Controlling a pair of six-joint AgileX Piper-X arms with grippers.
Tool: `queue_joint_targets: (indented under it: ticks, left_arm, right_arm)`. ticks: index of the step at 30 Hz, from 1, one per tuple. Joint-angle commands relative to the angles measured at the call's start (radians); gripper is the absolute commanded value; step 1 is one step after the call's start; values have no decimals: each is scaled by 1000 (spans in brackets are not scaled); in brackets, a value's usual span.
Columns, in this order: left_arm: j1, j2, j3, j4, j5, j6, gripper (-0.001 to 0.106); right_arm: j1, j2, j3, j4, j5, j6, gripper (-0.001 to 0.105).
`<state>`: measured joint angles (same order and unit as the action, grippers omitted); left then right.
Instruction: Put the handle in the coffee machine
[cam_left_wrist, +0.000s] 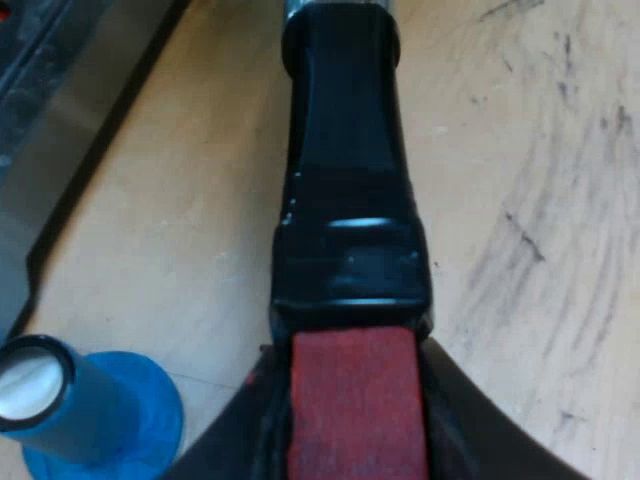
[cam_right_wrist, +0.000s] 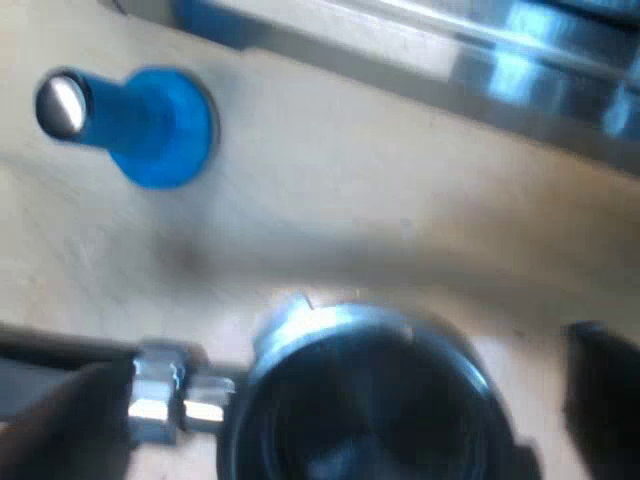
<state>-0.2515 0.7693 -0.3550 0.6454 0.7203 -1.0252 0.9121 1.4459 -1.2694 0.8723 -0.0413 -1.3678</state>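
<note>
Left gripper (cam_left_wrist: 350, 435): squeezing tight on the red end (cam_left_wrist: 350, 390) of the handle (cam_left_wrist: 345, 180).
Right gripper (cam_right_wrist: 335, 415): looks spread wide, with its finger (cam_right_wrist: 605, 400) a little apart from the metal cup (cam_right_wrist: 340, 322).
Holder: down by the table (cam_left_wrist: 520, 200), near the blue tamper (cam_left_wrist: 85, 410), not yet in the machine (cam_left_wrist: 60, 110). I cannot tell if it touches the table.
Do it well: keep the cup flat, lift it under the machine's front, push up, then turn.
</note>
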Motion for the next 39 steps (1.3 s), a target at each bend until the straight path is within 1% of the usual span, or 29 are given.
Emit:
queue_joint_targets:
  ticks: [1, 2, 4, 5, 10, 11, 15, 19, 21, 24, 25, 27, 28, 29, 30, 31, 33, 34, 36, 38, 39]
  left_arm:
    - [-1, -13, -8, -21, 46, 2, 0]
    - [-1, -14, -8, -21, 46, 2, 0]
    - [8, -27, -8, -19, 46, -4, 0]
    - [12, -31, -8, -19, 46, -7, 0]
    - [80, -63, -11, -7, 46, -32, 0]
    - [83, -63, -12, -1, 46, -31, 0]
    - [89, -62, -41, 90, 39, -31, 0]
    - [93, -62, -78, 163, 39, -25, 0]
    - [112, -62, -98, 194, 41, -23, 0]
    - [179, -62, -123, 205, 41, -23, 0]
    - [183, -62, -125, 205, 41, -23, 0]
    - [195, -62, -128, 207, 41, -23, 0]
    - [213, -62, -134, 212, 41, -20, 0]
    - [249, -62, -148, 227, 41, -16, 0]
    - [256, -62, -153, 237, 41, -13, 0]
    - [261, -62, -155, 244, 41, -10, 0]
    - [273, -62, -170, 292, 41, 18, 0]
    - [274, -62, -174, 300, 41, 23, 0]
    - [288, -62, -186, 342, 41, 47, 0]
    - [304, -62, -192, 363, 41, 71, 0]
    - [318, -62, -196, 374, 41, 84, 0]
  right_arm:
    - [-1, -28, -28, -8, 90, -28, 103]
    - [-1, -30, -31, -8, 115, -32, 103]
    - [-1, -46, -52, -8, 171, -63, 103]
    - [-1, -51, -56, -8, 177, -68, 103]
    - [-1, -102, -104, 3, 256, -70, 103]
    - [-1, -107, -107, 5, 256, -70, 103]
    - [-1, -162, -112, 14, 252, -68, 103]
    - [3, -210, -112, 52, 217, -65, 103]
    - [19, -237, -112, 72, 209, -65, 103]
    - [71, -261, -112, 91, 213, -65, 103]
    - [80, -263, -112, 93, 215, -65, 103]
    - [156, -267, -112, 105, 226, -65, 103]
    - [167, -267, -112, 105, 229, -65, 103]
    - [203, -264, -112, 105, 257, -59, 103]
    - [239, -264, -112, 105, 317, -41, 103]
    - [257, -264, -112, 105, 342, -34, 103]
    - [318, -264, -112, 105, 485, 24, 103]
    - [328, -264, -112, 105, 503, 35, 103]
    - [389, -264, -108, 99, 599, 102, 103]
    - [415, -264, -101, 93, 640, 120, 103]
    - [457, -261, -85, 86, 698, 140, 103]
